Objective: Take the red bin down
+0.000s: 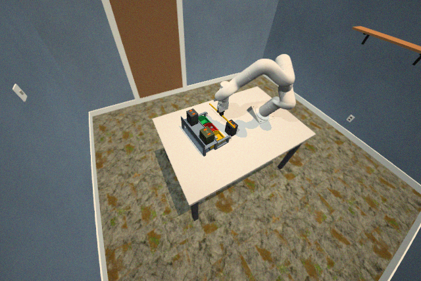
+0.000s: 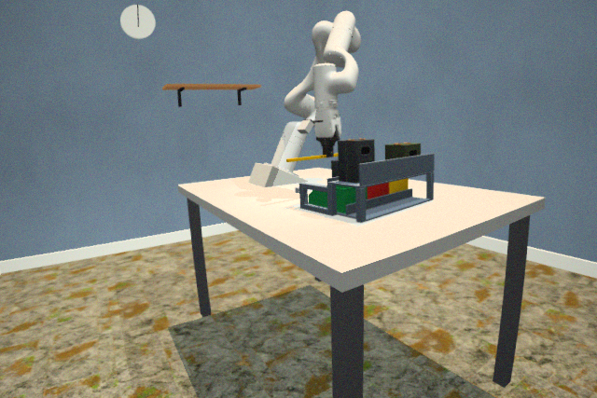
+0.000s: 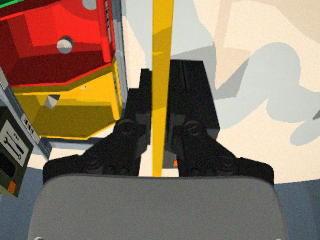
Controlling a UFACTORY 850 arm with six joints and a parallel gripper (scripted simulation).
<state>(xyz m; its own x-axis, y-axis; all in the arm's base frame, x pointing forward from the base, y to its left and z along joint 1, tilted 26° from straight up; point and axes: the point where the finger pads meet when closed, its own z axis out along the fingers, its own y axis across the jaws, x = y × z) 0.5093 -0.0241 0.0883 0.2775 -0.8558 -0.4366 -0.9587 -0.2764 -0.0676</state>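
Wrist view: our gripper (image 1: 221, 113) (image 2: 328, 155) (image 3: 159, 85) pinches a yellow bar (image 1: 217, 111) (image 2: 306, 158) (image 3: 161, 75); red open bin (image 1: 211, 125) (image 2: 378, 190) (image 3: 55, 42) on shelf (image 1: 204, 151) (image 2: 395, 170) (image 3: 121, 55), ten o'clock of it. Exterior hides the bin's parts.
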